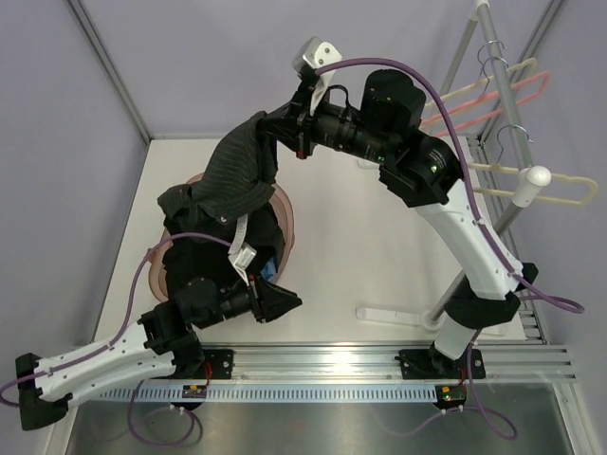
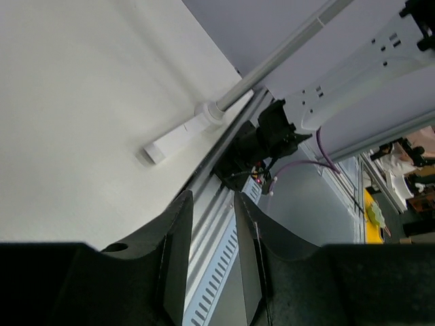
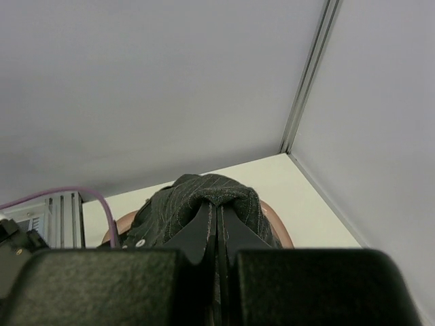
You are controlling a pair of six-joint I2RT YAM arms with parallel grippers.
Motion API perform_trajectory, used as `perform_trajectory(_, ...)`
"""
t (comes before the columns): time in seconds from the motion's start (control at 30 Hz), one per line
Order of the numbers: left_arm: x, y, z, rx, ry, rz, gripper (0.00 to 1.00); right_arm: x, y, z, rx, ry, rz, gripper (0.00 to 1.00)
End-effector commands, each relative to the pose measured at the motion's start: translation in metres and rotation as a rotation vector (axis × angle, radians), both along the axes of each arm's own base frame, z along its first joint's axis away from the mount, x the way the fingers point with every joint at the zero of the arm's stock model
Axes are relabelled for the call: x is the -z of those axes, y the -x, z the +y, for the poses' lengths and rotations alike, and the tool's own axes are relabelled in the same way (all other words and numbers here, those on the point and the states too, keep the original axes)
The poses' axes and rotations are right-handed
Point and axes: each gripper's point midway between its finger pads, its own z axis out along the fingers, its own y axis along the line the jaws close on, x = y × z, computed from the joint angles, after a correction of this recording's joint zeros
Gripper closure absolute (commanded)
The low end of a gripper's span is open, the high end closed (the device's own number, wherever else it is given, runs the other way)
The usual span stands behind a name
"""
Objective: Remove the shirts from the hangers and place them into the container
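The right arm's jaws are clamped on the charcoal pinstriped shirt (image 1: 237,171), which hangs draped over the pinkish container (image 1: 290,223) at the left of the desk (image 1: 379,246). The left arm's jaws stand parted and empty beside it.

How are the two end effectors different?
The right end effector is shut, pinching the pinstriped shirt; the left end effector is open and empty. The right faces the left wall; the left faces the clothes rack. Both are black and two-fingered.
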Motion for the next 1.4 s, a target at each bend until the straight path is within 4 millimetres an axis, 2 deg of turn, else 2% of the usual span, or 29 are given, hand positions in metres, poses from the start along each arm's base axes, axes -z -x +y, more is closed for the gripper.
perform_trajectory(0.0,-0.013,0.008,-0.009,-0.019,0.09,-0.009,0.66,-0.015,-0.019,0.0,0.025,-0.028,-0.044,1.0)
perform_trajectory(0.03,-0.013,0.009,-0.011,-0.028,0.085,-0.011,0.66,-0.016,-0.021,0.001,0.022,-0.028,-0.043,1.0)
perform_trajectory(0.07,-0.01,0.022,-0.016,0.015,0.075,-0.012,0.66,-0.013,-0.024,0.002,0.018,-0.023,-0.033,1.0)
perform_trajectory(0.1,-0.013,0.027,-0.018,0.024,0.073,-0.031,0.66,-0.009,-0.028,0.006,0.009,-0.017,-0.026,1.0)
perform_trajectory(0.13,-0.013,0.025,-0.018,-0.003,0.06,-0.045,0.67,-0.006,-0.029,0.008,0.007,-0.014,-0.022,1.0)
perform_trajectory(0.17,-0.013,0.039,-0.022,0.036,0.046,-0.059,0.67,-0.005,-0.029,0.011,0.002,-0.018,-0.02,1.0)
perform_trajectory(0.23,-0.022,0.039,-0.023,0.008,0.033,-0.108,0.67,0.011,-0.032,0.016,-0.014,0.006,0.01,1.0)
perform_trajectory(0.27,-0.025,0.051,-0.026,0.039,0.026,-0.126,0.67,0.016,-0.033,0.018,-0.019,0.013,0.017,1.0)
perform_trajectory(0.3,-0.019,0.051,-0.026,0.032,-0.028,-0.158,0.67,0.028,-0.034,0.022,-0.026,0.034,0.038,1.0)
perform_trajectory(0.33,-0.034,0.044,-0.024,-0.023,-0.024,-0.177,0.67,0.035,-0.035,0.023,-0.03,0.044,0.05,1.0)
perform_trajectory(0.37,-0.035,0.049,-0.024,-0.014,-0.055,-0.196,0.67,0.041,-0.036,0.025,-0.033,0.051,0.06,1.0)
perform_trajectory(0.4,-0.027,0.046,-0.021,-0.024,-0.128,-0.228,0.66,0.052,-0.034,0.026,-0.048,0.072,0.079,1.0)
perform_trajectory(0.43,-0.042,0.038,-0.018,-0.072,-0.124,-0.239,0.66,0.058,-0.034,0.028,-0.056,0.081,0.09,1.0)
perform_trajectory(0.5,-0.045,0.032,-0.012,-0.098,-0.161,-0.274,0.62,0.071,-0.028,0.031,-0.1,0.103,0.114,1.0)
perform_trajectory(0.63,-0.066,0.014,0.012,-0.198,-0.149,-0.325,0.59,0.091,-0.015,0.036,-0.193,0.147,0.161,1.0)
perform_trajectory(0.77,-0.069,0.002,0.035,-0.259,-0.177,-0.347,0.6,0.111,-0.008,0.042,-0.296,0.174,0.216,1.0)
perform_trajectory(0.83,-0.065,0.0,0.04,-0.271,-0.191,-0.347,0.6,0.122,-0.008,0.049,-0.344,0.184,0.244,1.0)
perform_trajectory(1.03,-0.062,-0.002,0.041,-0.287,-0.195,-0.35,0.6,0.146,-0.019,0.078,-0.426,0.184,0.321,1.0)
perform_trajectory(1.07,-0.063,-0.003,0.042,-0.293,-0.198,-0.354,0.6,0.161,-0.027,0.087,-0.433,0.197,0.349,1.0)
perform_trajectory(1.13,-0.061,-0.008,0.047,-0.322,-0.23,-0.357,0.6,0.163,-0.03,0.094,-0.447,0.191,0.358,1.0)
perform_trajectory(1.17,-0.063,-0.01,0.05,-0.337,-0.232,-0.353,0.59,0.176,-0.036,0.1,-0.446,0.202,0.377,1.0)
perform_trajectory(1.27,-0.06,-0.018,0.065,-0.397,-0.254,-0.348,0.58,0.194,-0.048,0.108,-0.436,0.192,0.422,1.0)
perform_trajectory(1.37,-0.06,-0.022,0.075,-0.42,-0.225,-0.349,0.57,0.224,-0.057,0.113,-0.466,0.2,0.51,1.0)
